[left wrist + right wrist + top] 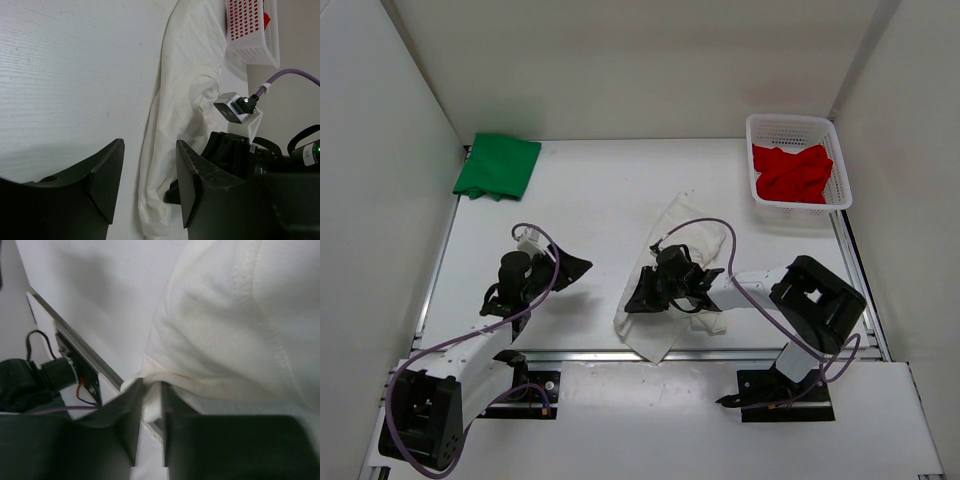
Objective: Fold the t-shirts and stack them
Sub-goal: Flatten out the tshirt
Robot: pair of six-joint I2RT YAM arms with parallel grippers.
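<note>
— Top external view: what's in the white mesh basket (790,121)?
— The crumpled red t-shirt (792,172), at the far right. The green t-shirt (498,166) lies folded in the far left corner.
— And the white t-shirt (678,218)?
— Rumpled in the middle; the right gripper (150,392) pinches its edge. The left gripper (149,170) hovers near it, fingers spread, empty.

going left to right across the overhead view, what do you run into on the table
green shirt → left gripper → white shirt → basket with the red shirt inside it
</note>
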